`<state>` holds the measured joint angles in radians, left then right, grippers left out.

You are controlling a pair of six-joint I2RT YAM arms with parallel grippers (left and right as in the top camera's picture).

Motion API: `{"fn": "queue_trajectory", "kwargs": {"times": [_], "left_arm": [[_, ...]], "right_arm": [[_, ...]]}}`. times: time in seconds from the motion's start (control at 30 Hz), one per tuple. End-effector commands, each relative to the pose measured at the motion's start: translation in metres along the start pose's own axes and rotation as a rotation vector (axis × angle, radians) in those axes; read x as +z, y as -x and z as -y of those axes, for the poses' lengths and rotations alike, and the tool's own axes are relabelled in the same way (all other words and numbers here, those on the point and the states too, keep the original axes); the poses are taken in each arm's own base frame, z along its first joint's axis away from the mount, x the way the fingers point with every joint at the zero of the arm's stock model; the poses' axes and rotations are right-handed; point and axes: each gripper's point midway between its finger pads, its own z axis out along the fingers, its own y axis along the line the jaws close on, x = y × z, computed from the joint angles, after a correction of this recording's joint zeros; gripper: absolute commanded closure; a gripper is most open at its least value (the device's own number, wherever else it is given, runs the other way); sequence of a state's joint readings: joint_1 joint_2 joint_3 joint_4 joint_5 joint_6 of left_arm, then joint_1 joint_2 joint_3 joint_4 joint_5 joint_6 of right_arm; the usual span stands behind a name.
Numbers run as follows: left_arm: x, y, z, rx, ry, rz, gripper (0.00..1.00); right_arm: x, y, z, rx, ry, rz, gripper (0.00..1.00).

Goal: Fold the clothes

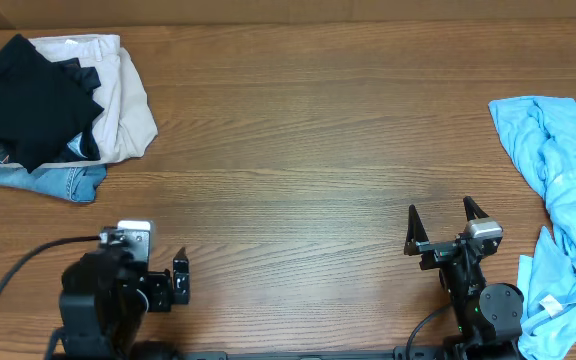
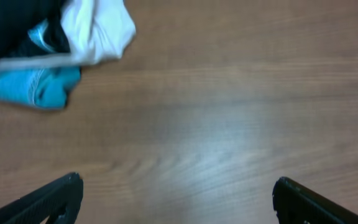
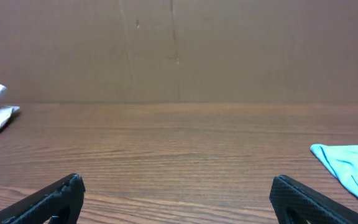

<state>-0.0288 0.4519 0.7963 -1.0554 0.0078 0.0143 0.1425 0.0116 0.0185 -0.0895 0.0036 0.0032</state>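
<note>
A pile of clothes lies at the table's far left: a black garment (image 1: pixel 23 95) on top, a cream one (image 1: pixel 123 95) and denim (image 1: pixel 63 180) beneath. The pile's edge shows in the left wrist view (image 2: pixel 73 43). A crumpled light blue garment (image 1: pixel 558 190) lies along the right edge and shows in the right wrist view (image 3: pixel 347 163). My left gripper (image 1: pixel 180 283) is open and empty near the front left. My right gripper (image 1: pixel 440 224) is open and empty near the front right, just left of the blue garment.
The wooden table (image 1: pixel 308 140) stretches between the two piles. A brown cardboard wall (image 3: pixel 179 50) stands along the table's back edge.
</note>
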Motion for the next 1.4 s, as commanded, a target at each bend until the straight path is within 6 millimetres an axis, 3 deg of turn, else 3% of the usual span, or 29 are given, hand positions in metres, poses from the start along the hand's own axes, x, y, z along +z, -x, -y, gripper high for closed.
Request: {"fn": "queue_trajectory", "kwargs": {"times": [0.0, 0.17, 0.33, 0.67, 0.8, 1.37], "left_arm": [[0.014, -0.011, -0.005, 0.005, 0.028, 0.067, 0.0], [0.041, -0.019, -0.004, -0.002, 0.023, 0.188, 0.0], [0.064, -0.011, -0.003, 0.001, 0.018, 0.364, 0.0], [0.065, 0.025, -0.005, 0.087, 0.061, 0.714, 0.0], [0.083, 0.006, -0.006, 0.084, 0.063, 0.642, 0.0], [0.084, 0.005, -0.006, 0.085, 0.061, 0.633, 0.0]], "right_arm": [[0.0, -0.002, 0.001, -0.004, -0.002, 0.004, 0.0], [0.0, -0.002, 0.001, -0.004, -0.002, 0.004, 0.0], [0.0, -0.002, 0.001, -0.004, -0.002, 0.004, 0.0], [0.0, -0.002, 0.001, -0.004, -0.002, 0.004, 0.0], [0.0, -0.002, 0.001, -0.004, -0.002, 0.004, 0.0], [0.0, -0.002, 0.001, -0.004, -0.002, 0.004, 0.0]]}}
